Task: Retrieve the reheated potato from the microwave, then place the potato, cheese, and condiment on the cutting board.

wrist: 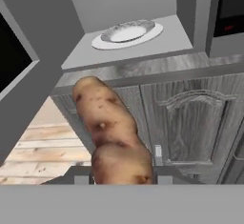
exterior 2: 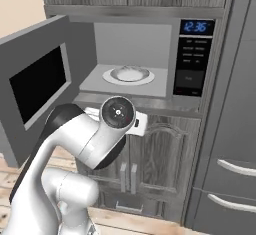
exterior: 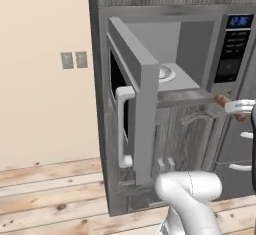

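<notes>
Microwave (exterior 2: pixel 150 54) stood with its door (exterior 2: pixel 37 86) swung wide to the left, dark window facing out. Inside the cavity sat one white plate (exterior 2: pixel 129 75) on the grey floor, an empty silvery dish on it. Control panel (exterior 2: pixel 195 56) at right, blue clock lit.

Potato (wrist: pixel 112 132) was out of the microwave, held in front of the cabinet doors (wrist: pixel 190 123) below the oven's ledge. In the hand view it ran long and tan with brown spots, rising from between the fingers toward the ledge. Fingers were clamped on its lower end, the tips mostly hidden behind it.

In the left base view the gripper (exterior: pixel 240 107) showed at the right edge, with a bit of brown potato beside it, just under the control panel. Wood plank floor (exterior: pixel 45 194) below.
</notes>
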